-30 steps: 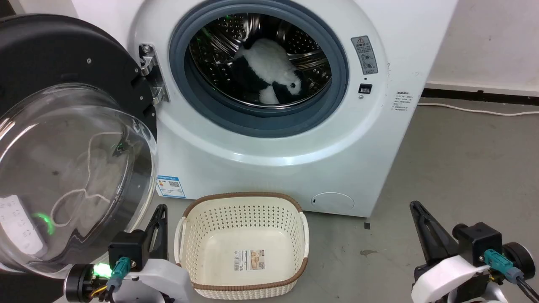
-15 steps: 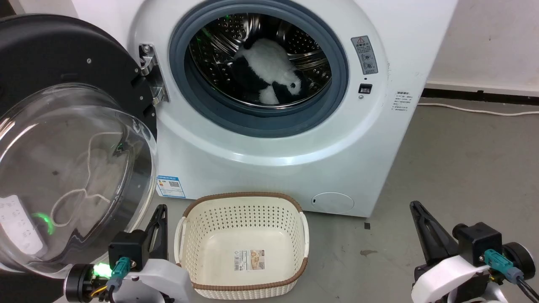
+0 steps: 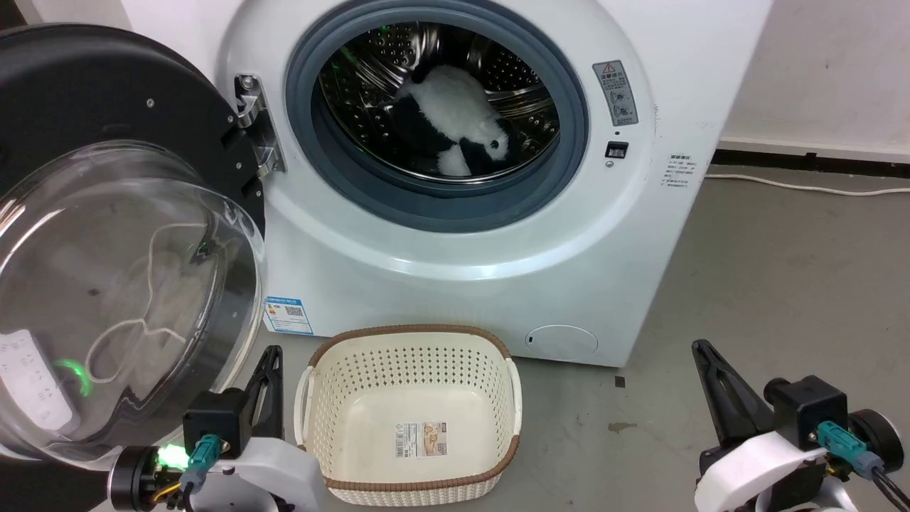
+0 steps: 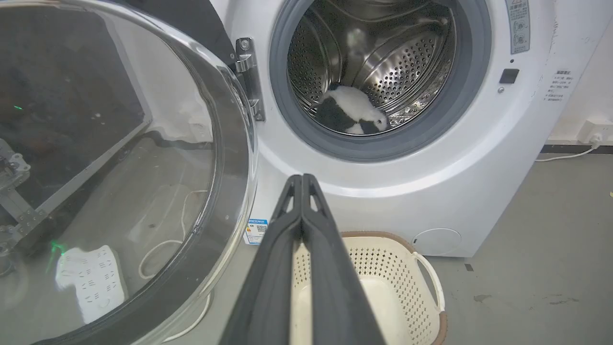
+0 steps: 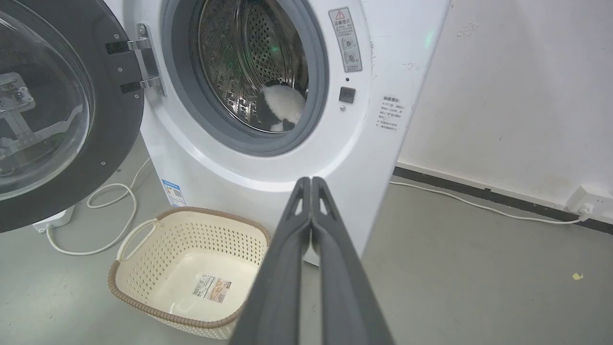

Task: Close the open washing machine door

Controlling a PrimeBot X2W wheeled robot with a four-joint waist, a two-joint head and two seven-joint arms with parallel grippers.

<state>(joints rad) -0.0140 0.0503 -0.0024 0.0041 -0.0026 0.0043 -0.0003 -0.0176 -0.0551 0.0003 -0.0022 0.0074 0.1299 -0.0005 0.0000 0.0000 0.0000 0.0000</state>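
Now, 1 washing machine door open L, 1 basket, 1 toy

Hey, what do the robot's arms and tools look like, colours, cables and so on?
Both the left tool and right tool have two long, dark, tapering fingers with small triangular cut-outs near the tips. Behind each sits a black boxy block, a teal plug with a cable, and a smooth white forearm shell. A green light glows at the left wrist.
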